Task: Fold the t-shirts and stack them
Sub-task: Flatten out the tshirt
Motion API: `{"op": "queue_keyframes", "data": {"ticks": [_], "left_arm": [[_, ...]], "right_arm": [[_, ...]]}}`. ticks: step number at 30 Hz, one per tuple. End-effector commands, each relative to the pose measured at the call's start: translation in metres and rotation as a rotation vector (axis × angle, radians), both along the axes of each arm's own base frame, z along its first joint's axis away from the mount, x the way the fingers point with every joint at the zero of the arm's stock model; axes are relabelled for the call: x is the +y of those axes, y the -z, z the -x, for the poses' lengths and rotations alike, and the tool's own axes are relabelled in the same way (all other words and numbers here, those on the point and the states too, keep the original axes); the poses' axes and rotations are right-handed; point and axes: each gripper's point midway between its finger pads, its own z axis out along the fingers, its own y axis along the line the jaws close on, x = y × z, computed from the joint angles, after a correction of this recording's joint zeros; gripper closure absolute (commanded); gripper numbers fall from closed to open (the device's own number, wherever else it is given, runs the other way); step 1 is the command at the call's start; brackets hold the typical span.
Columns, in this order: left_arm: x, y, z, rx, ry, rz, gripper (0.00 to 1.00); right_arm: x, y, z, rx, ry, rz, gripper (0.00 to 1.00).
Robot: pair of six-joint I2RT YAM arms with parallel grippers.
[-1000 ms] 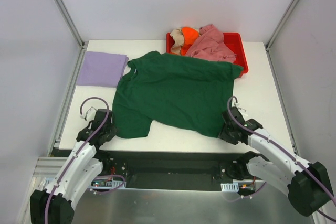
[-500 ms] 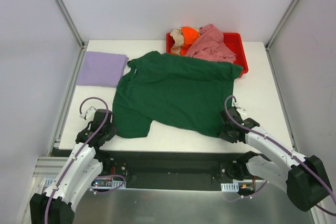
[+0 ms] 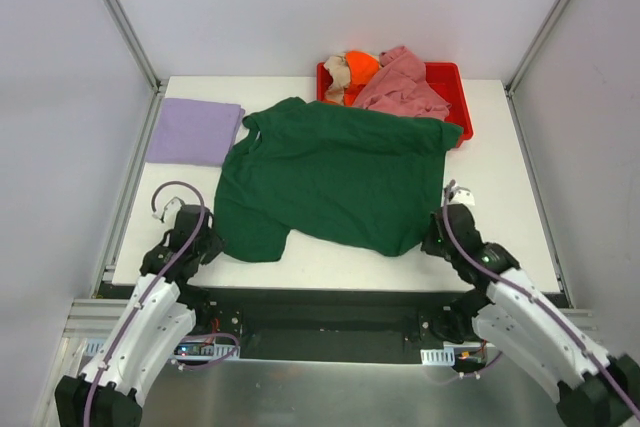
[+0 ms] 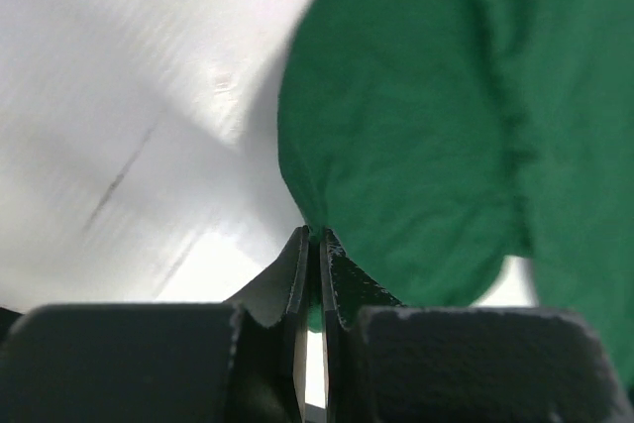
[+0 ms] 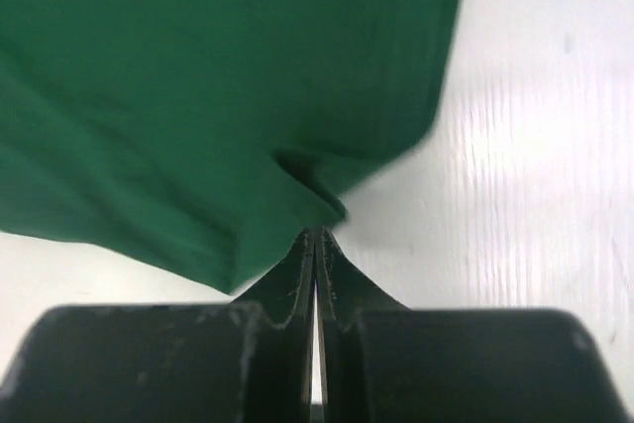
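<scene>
The green shirt [image 3: 330,182] is spread out flat in the middle of the table [image 3: 500,167], neck toward the left and its bottom hem along the right side, with a few soft wrinkles across it. One corner of the hem lies over the front wall of the red tray [image 3: 457,75], up at 1 o'clock.

The left claw [image 3: 207,246] is at the shirt's 7 o'clock corner, clamped tight on the cloth. In the left wrist view the fingers [image 4: 295,279] are pressed together with a sliver of green cloth caught between them. The right claw [image 3: 432,241] is at the 5 o'clock corner, shut but empty: squeezed down to nothing, with a little bunched fold of the shirt right at the fingers [image 5: 294,282].

Over at 10 o'clock from the green one, a lavender shirt [image 3: 193,131] lies folded into a neat rectangle, just touching the green shirt's edge. The tray holds a crumpled pile: a pink shirt [image 3: 405,82] on top, an orange shirt [image 3: 360,65] behind it and a beige shirt [image 3: 338,75] on its left side.
</scene>
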Motion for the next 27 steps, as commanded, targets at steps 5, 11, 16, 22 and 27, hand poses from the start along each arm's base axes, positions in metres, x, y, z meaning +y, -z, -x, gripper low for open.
{"op": "queue_keyframes", "data": {"ticks": [5, 11, 16, 22, 27], "left_arm": [[-0.009, -0.186, -0.048, -0.487, 0.051, 0.054, 1.0], [0.005, -0.274, -0.039, -0.715, 0.001, 0.046, 1.0], [-0.01, -0.224, -0.038, -0.618, 0.049, 0.104, 1.0], [-0.009, -0.168, -0.036, -0.518, 0.018, 0.109, 1.0], [-0.008, -0.15, -0.037, -0.476, 0.006, 0.1, 1.0]], "right_arm": [[-0.003, -0.165, -0.047, -0.677, -0.103, -0.021, 0.99], [-0.029, -0.196, -0.041, -0.526, 0.016, 0.08, 0.93], [0.01, -0.106, -0.006, -0.11, -0.056, -0.062, 0.48], [0.086, -0.033, 0.048, 0.206, -0.256, -0.258, 0.3], [0.091, -0.006, 0.071, 0.241, -0.244, -0.069, 0.29]]}}
